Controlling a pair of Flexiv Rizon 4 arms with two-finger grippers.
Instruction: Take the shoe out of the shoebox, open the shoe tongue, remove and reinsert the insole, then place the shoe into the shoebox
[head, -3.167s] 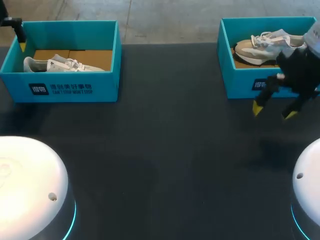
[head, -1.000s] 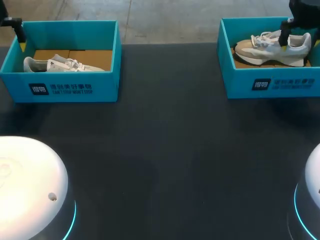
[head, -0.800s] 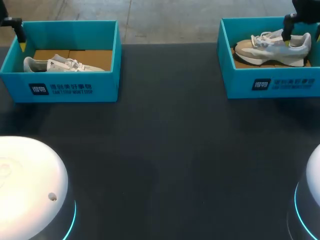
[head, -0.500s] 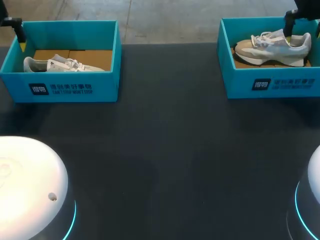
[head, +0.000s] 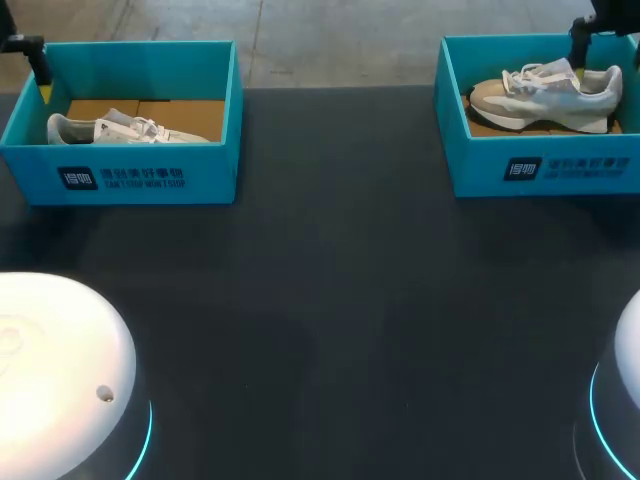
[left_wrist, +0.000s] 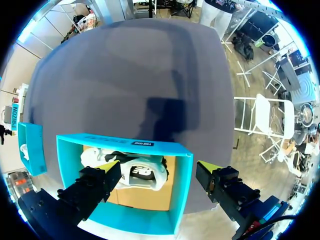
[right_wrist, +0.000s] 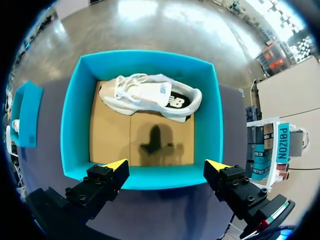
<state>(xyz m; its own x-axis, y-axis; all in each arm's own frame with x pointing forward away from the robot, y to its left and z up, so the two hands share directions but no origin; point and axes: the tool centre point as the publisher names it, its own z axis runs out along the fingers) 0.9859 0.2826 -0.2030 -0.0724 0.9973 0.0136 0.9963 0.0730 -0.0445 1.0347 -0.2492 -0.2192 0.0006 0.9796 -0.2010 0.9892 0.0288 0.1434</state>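
Over the right shoebox (right_wrist: 216, 125), at the counter's far right corner, the right claw (right_wrist: 167, 165) hovers released, its 2 yellow-tipped fingers spread wide with nothing between them. The shoe (right_wrist: 150, 97) sits upright on the box's cardboard floor (right_wrist: 115, 140), close along the wall farthest from the claw, so lifting it out looks like the step in hand, not yet begun. To do it well, the claw would likely need to reach past the near wall, come down over the shoe's collar or middle, and close across its narrow width; pinching only the loose laces could let the shoe swing or slip, and a careless descent risks a finger catching the wall and dragging the light box. The left claw (left_wrist: 157, 167) is likewise released, above the left shoebox (left_wrist: 182, 200), where a white shoe (left_wrist: 142, 175) lies. Between the 2 boxes spreads the dark, matte counter (head: 330, 300), seemingly a fair spot for the tongue and insole work, with the 2 white arm bases (head: 60, 370) at its near corners
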